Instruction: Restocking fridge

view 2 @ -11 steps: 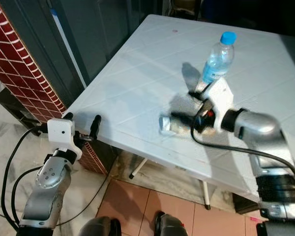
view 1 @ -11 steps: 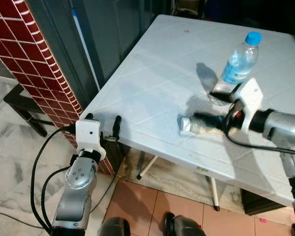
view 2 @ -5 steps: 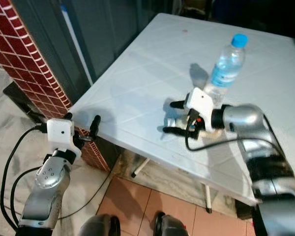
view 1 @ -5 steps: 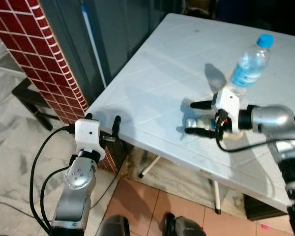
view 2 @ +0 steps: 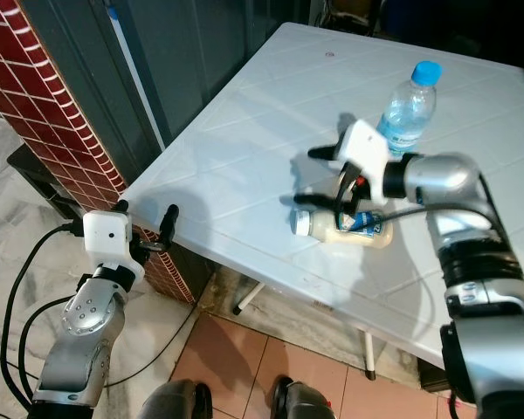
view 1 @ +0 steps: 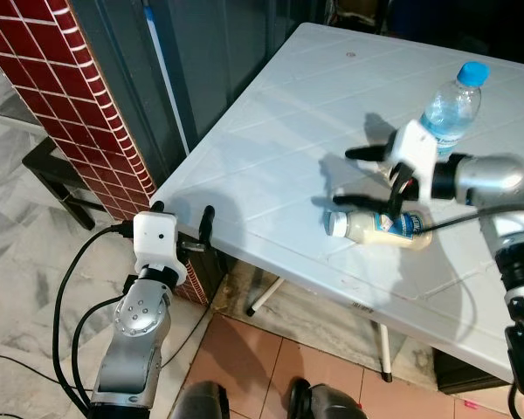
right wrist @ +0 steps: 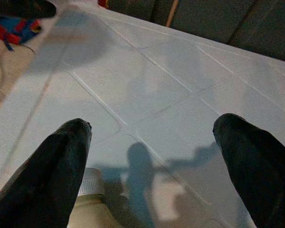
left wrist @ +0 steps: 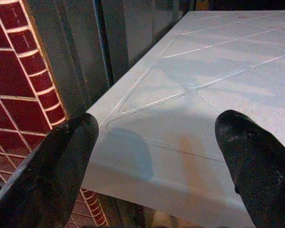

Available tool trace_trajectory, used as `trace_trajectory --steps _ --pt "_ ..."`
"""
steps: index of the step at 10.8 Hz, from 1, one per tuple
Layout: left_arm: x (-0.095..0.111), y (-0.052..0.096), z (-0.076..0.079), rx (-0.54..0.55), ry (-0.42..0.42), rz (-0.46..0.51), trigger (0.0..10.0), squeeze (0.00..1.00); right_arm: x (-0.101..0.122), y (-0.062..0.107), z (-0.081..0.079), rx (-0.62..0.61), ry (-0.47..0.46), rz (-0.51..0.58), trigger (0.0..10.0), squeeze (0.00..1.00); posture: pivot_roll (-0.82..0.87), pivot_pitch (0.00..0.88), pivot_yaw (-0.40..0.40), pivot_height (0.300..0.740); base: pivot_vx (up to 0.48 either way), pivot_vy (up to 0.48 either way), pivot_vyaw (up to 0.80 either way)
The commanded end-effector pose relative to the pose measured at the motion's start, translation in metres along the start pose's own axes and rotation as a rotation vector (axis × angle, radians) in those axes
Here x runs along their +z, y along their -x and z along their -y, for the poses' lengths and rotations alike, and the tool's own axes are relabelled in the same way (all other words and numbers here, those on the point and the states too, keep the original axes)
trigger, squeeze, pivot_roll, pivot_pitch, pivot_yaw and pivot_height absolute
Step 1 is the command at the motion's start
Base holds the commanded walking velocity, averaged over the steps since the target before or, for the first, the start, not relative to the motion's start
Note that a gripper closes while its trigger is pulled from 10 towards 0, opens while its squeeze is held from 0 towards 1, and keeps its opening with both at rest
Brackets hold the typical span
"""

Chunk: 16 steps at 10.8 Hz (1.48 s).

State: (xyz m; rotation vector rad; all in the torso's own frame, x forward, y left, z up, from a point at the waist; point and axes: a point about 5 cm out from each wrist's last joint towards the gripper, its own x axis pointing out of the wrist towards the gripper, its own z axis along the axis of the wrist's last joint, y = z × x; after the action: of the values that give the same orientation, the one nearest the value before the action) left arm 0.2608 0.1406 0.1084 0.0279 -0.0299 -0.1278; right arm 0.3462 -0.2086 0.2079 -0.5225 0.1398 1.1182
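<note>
A cream sauce bottle [view 1: 380,230] with a white cap lies on its side on the white plastic table [view 1: 279,113], near the front edge. My right gripper [view 1: 343,178] hovers open just above and behind its cap end, holding nothing. In the right wrist view the cap [right wrist: 91,183] peeks out beside one black finger [right wrist: 57,166]. A clear water bottle [view 1: 448,106] with a blue cap stands upright behind the right wrist. My left gripper [view 1: 182,211] is open at the table's near-left corner, its fingers [left wrist: 61,161] level with the edge.
A red brick pillar [view 1: 61,96] and a dark wall stand left of the table. A low dark bench [view 1: 48,170] sits on the marble floor beside the pillar. Table legs [view 1: 262,297] reach the tiled floor under the front edge.
The right gripper has opened, let go of the sauce bottle and moved away from it. The bottle now lies free on the table. The left arm has stayed put.
</note>
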Motion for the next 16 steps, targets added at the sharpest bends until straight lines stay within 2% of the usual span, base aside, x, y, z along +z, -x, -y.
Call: trace_trajectory --steps 1,2,4,6,8,10,11,14,16 --pt "-0.001 0.001 -0.001 0.009 -0.008 -0.002 10.0 0.0 0.003 -0.001 -0.004 0.056 0.008 0.006 10.0 0.0 0.01 0.078 0.039 0.74 0.0 0.0 0.0" --pt "-0.002 0.002 -0.001 0.008 -0.007 -0.008 10.0 0.0 -0.005 0.0 -0.007 0.111 -0.004 -0.044 10.0 0.0 0.01 0.08 0.04 0.74 0.0 0.0 0.0" --pt "-0.002 0.001 0.0 0.009 -0.005 -0.01 10.0 0.0 -0.007 0.003 -0.01 0.2 -0.035 -0.089 10.0 0.0 0.01 0.081 0.036 0.74 0.0 0.0 0.0" --pt "-0.003 0.002 0.0 0.014 -0.003 -0.012 10.0 0.0 -0.017 0.006 -0.009 0.156 -0.065 -0.164 10.0 0.0 0.01 0.082 0.031 0.74 0.0 0.0 0.0" --pt "-0.003 0.002 0.0 0.016 -0.002 -0.015 10.0 0.0 -0.027 0.01 -0.014 0.138 -0.092 -0.194 10.0 0.0 0.01 0.083 0.03 0.74 0.0 0.0 0.0" --pt "-0.003 0.0 0.002 0.004 -0.001 -0.013 10.0 0.0 -0.025 0.008 -0.014 0.155 -0.081 -0.184 10.0 0.0 -0.01 0.086 0.039 0.74 0.0 0.0 0.0" --pt "-0.002 -0.001 0.003 0.003 0.0 -0.012 10.0 0.0 -0.022 0.006 -0.013 0.184 -0.065 -0.191 10.0 0.0 -0.01 0.086 0.037 0.74 0.0 0.0 0.0" --pt "-0.003 0.0 0.003 0.014 0.005 -0.011 10.0 0.0 -0.01 0.0 0.001 0.235 0.082 -0.28 10.0 0.0 0.0 0.087 0.019 0.74 0.0 0.0 0.0" --pt "-0.003 0.001 0.004 0.016 0.009 -0.013 10.0 0.0 -0.006 -0.006 0.005 0.295 0.129 -0.341 10.0 0.0 0.0 0.091 0.013 0.74 0.0 0.0 0.0"
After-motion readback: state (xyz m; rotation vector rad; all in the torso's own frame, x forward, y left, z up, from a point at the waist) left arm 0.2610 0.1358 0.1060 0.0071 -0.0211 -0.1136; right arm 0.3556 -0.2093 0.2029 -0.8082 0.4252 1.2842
